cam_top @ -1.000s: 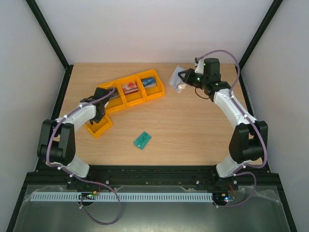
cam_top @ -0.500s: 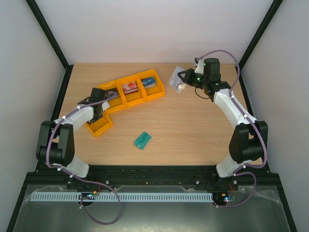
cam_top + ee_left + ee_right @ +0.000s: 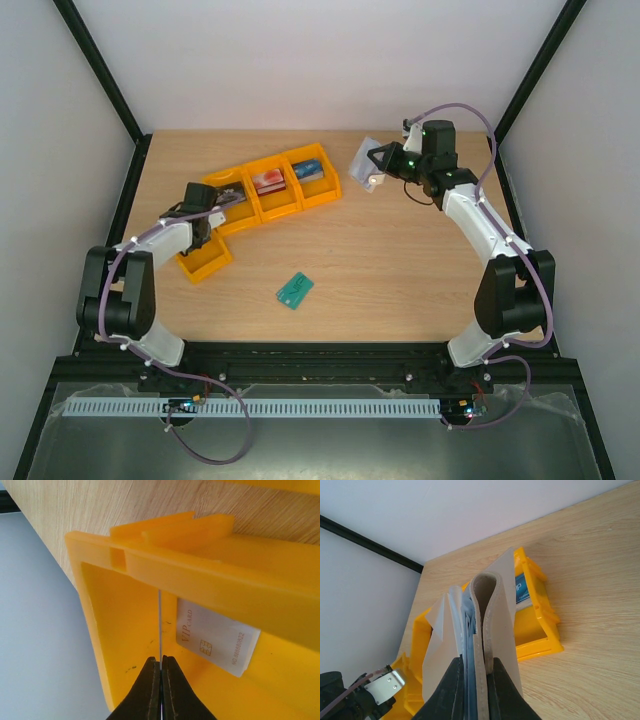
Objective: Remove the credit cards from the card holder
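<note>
Sorting appears to be the step in hand. We judge that one card is out of the holder and about to be dropped, and more are to come.

- Table (image 3: 400, 250): a row of yellow bins (image 3: 315, 203) sits far left of centre.
- Holder (image 3: 482, 610): it is lifted off the table at the far right and folded, with beige outside and blue-grey leaves inside. The right gripper (image 3: 474, 662) is clamped tight on its lower edge.
- End bin (image 3: 120, 630): the left gripper (image 3: 161, 659) hangs just over it, its fingers pinched closed on an edge-on card (image 3: 160, 625). That card shows only as a thin white line.
- VIP card (image 3: 215, 637): it lies flat in that bin. We read "VIP CARD", a chip mark and a "NO." line whose digits we cannot make out.
- Blue card (image 3: 522, 590): it sits in another bin behind the holder, with the white letters "IP" showing.
- Green card (image 3: 294, 291): it lies alone on the table near the front, and its print is too small to read.

Next move, as we judge it: the left fingers part so the card falls inside the bin walls. The left arm then crosses to the holder. It needs a fine pinch on one card edge between the leaves while the right keeps its hold firm.
</note>
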Tool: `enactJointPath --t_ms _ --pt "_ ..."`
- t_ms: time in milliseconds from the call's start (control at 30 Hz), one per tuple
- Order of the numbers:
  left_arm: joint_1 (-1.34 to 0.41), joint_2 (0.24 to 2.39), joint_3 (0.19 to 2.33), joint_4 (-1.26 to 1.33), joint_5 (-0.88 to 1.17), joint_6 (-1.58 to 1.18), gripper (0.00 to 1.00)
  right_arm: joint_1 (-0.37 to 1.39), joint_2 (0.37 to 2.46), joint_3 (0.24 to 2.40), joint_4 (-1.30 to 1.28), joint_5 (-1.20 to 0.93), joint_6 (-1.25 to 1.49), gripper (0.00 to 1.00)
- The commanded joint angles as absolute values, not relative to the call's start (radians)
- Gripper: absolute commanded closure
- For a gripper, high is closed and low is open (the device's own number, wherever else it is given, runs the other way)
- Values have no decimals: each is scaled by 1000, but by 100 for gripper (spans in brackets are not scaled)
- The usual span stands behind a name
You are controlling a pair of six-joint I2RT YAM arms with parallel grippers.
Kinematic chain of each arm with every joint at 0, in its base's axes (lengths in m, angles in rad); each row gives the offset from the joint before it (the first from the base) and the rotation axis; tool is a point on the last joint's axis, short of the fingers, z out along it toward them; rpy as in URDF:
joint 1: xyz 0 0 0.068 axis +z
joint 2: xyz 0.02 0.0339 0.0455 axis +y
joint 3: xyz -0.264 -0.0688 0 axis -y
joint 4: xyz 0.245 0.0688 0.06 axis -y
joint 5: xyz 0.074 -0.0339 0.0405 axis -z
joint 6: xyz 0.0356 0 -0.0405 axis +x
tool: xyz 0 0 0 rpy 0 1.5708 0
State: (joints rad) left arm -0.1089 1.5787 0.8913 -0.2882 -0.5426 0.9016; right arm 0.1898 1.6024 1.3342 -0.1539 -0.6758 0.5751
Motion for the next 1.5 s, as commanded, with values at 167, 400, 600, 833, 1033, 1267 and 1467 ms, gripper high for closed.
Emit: enactJointPath --t_ms 167,400,600,833,1033,1267,1467 --pt "-98 1606 852 -203 -511 945 98 186 1558 1354 -139 -697 564 98" --pt "-97 1603 805 -152 -503 1009 61 186 1558 1358 -143 -700 560 98" --pt "-89 1598 874 -255 -461 947 34 185 1557 1360 -146 -702 558 98" --pt "-74 1576 979 -387 -360 891 11 185 1569 1379 -152 -723 554 98" --pt "-63 1521 1179 -610 -119 818 8 185 1574 1414 -187 -765 520 98" --pt "-109 1362 1390 -679 317 571 1 189 1557 1428 -197 -881 491 98" --pt "-264 1319 1312 -614 516 368 1 311 1545 1381 -183 -911 487 98"
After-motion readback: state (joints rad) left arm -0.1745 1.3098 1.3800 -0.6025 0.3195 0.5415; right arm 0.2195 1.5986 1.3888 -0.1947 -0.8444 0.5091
